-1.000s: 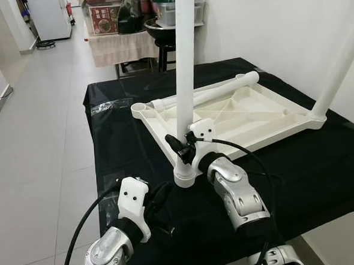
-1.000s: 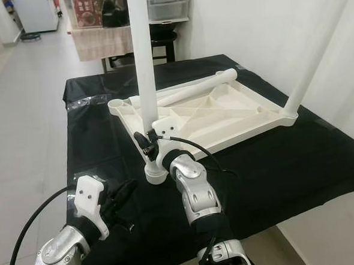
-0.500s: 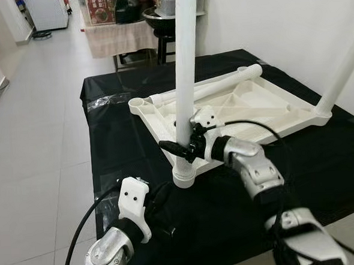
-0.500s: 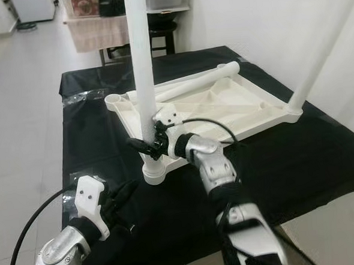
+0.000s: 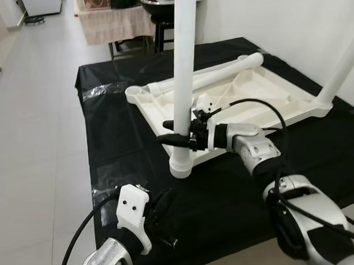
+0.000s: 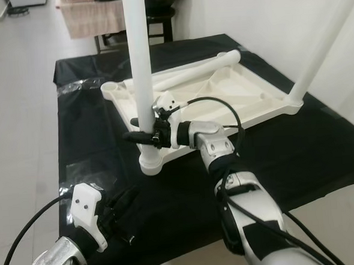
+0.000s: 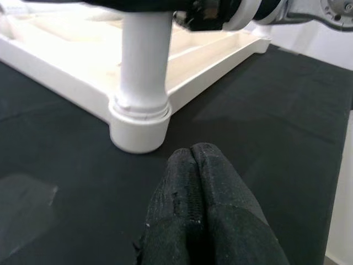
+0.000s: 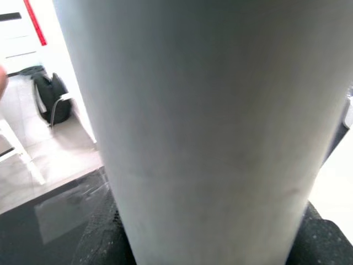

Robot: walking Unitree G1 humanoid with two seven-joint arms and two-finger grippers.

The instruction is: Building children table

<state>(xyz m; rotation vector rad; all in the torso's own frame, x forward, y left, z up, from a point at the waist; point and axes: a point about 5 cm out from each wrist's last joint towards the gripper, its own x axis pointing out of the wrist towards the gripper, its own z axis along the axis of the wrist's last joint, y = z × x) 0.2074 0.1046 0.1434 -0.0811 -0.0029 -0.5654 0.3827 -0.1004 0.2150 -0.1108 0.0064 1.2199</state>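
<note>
I have the right tool clamped on the upright leg, low down, just above its socket at the near corner of the upturned tabletop. The leg's long axis runs straight up, so any twisting turns about that line. The left tool, pinched shut and empty, hovers near the surface's front edge, just short of the socket. A loose leg lies along the tabletop's far rim.

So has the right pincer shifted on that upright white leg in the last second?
Yes. The right pincer has turned around the upright leg, still sitting about as high above the corner socket as before.
</note>
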